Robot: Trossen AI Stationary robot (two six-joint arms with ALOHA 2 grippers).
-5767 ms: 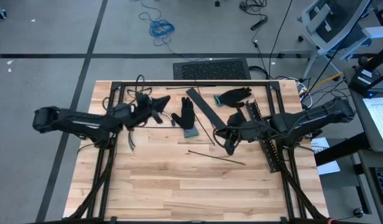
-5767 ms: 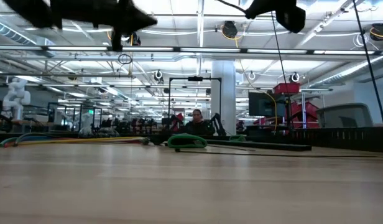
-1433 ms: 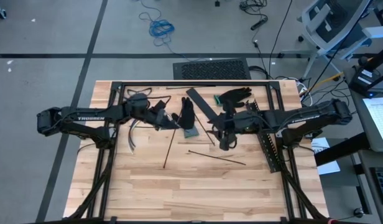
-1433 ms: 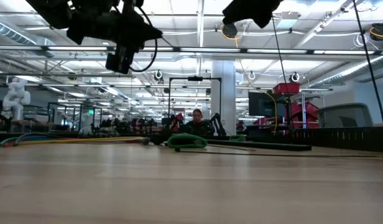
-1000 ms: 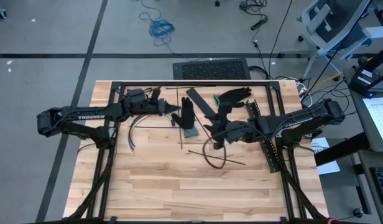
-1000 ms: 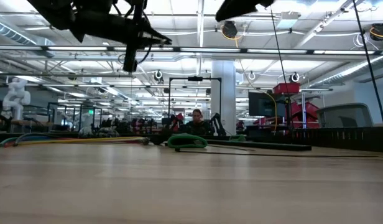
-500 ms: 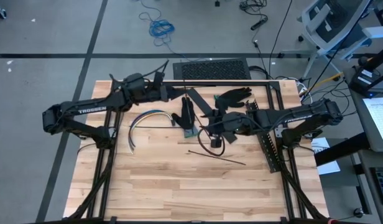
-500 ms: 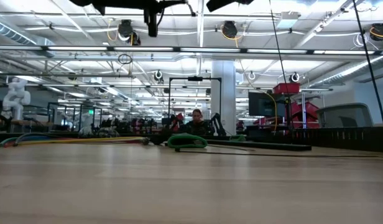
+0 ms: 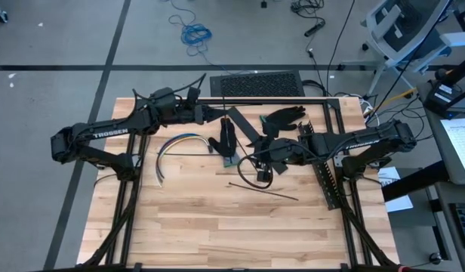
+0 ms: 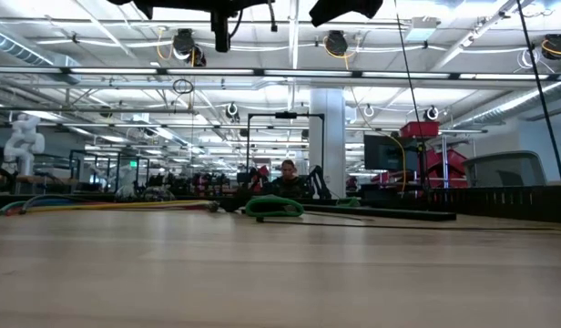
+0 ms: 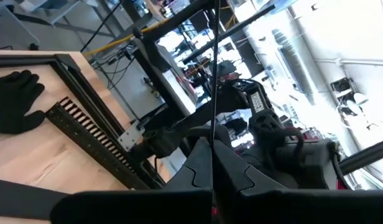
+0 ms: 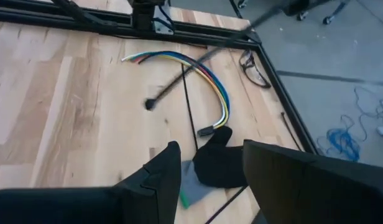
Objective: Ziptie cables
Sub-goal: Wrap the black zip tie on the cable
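The cables are a curved, multicoloured bundle lying flat on the wood left of centre, also seen in the right wrist view. No gripper touches them. My left gripper is raised over the table's far part, beyond the cables, and is shut on a thin black zip tie. My right gripper hovers right of centre with its fingers apart and nothing between them. It points toward a black glove and the cables. A thin dark loop shows beside it; what it is I cannot tell. My left gripper pinches the thin black zip tie between its two fingertips. The tie runs on straight past the fingertips, in the air and clear of the table. Which end of the tie the fingers have does not show.
Two black gloves, a flat black strip and a black slotted strip lie on the table. A thin black stick lies nearer the front. A black frame rims the table. Bare wood fills the near half.
My left gripper has risen and gone toward the table's far edge, rolling a little, and has opened and then shut on the zip tie. In the low view it has climbed almost out of the picture's top. My right gripper has rolled roughly in place.
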